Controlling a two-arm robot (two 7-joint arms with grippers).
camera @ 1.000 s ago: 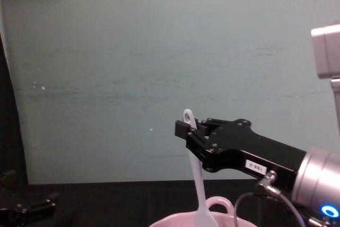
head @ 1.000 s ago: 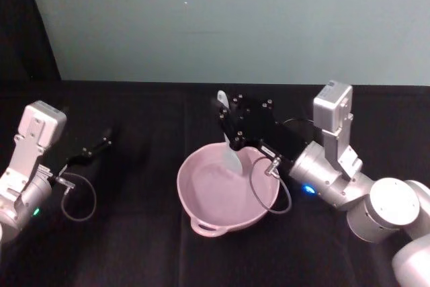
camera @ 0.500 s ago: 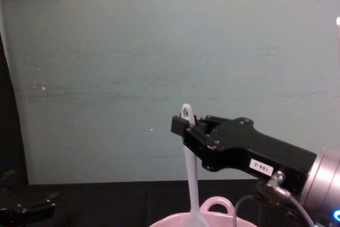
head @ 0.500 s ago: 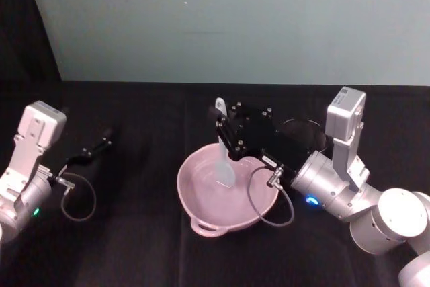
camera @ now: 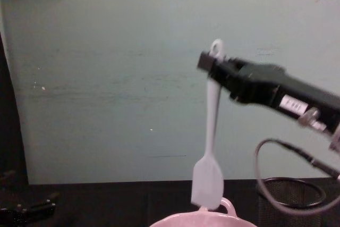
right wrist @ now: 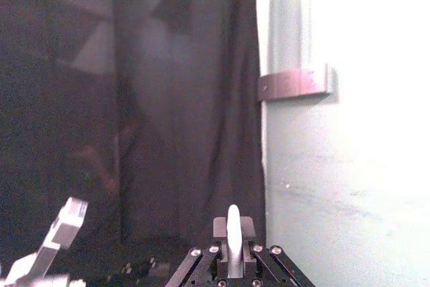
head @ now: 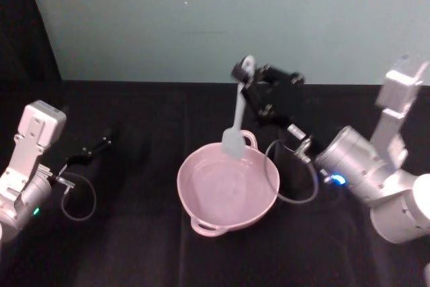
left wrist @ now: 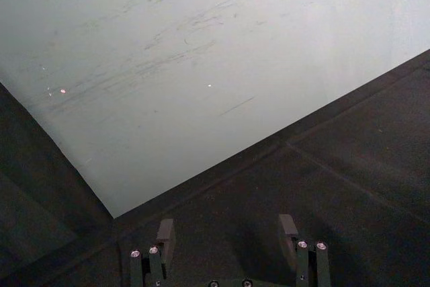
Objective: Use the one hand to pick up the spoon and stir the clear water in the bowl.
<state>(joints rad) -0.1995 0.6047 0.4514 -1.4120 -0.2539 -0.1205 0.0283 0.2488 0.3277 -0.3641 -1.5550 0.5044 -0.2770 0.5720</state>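
Right gripper (head: 250, 80) jaws pinching spoon (head: 236, 120) near its loop end, long axis near vertical, blade hanging just above bowl (head: 201, 216) far rim; left gripper (left wrist: 227, 236) spread, parked well left of bowl.

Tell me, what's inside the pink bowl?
The bowl looks empty and pale pink inside; clear water cannot be made out. The spoon, held by the right hand, hangs above the far rim, not inside.
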